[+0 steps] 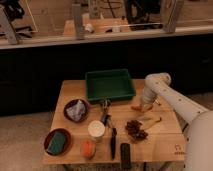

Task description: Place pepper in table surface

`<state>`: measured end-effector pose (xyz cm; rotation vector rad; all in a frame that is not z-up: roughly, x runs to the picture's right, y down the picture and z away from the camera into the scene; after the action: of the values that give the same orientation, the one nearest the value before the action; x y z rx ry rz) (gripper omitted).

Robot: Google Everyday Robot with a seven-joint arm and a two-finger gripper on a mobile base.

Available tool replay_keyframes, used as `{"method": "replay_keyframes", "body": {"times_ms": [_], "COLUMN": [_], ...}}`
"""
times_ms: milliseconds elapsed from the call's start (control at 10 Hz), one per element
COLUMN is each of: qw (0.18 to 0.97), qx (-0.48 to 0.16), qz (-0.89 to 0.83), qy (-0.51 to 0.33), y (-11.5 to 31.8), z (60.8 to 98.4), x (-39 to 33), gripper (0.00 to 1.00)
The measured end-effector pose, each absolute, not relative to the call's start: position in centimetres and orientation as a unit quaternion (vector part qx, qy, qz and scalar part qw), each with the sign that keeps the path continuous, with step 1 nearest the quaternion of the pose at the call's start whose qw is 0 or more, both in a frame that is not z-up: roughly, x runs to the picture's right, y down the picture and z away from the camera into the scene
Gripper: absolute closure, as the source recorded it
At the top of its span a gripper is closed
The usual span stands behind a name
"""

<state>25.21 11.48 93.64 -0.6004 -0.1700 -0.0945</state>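
camera view: gripper (145,105) low near green tray (111,97), partly hiding pepper (135,107); cannot tell its opening or hold. table surface (167,142) open toward right edge.

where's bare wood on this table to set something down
Bare table surface lies at the front right corner, between the dark brown cluster and the logo, and at the back left, beside the green tray. The middle front is crowded around the white cup. The gripper hangs by the pepper, right of the tray.
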Motion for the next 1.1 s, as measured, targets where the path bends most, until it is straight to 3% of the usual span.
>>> {"method": "replay_keyframes", "body": {"times_ms": [700, 1100], "qw": [0.951, 0.951], "qx": [-0.295, -0.295], "qz": [-0.046, -0.046], "qy": [-0.084, -0.084], "y": [11.48, 11.48], "z": [93.64, 93.64], "x": [25.21, 25.21], "gripper": [0.99, 0.65]}}
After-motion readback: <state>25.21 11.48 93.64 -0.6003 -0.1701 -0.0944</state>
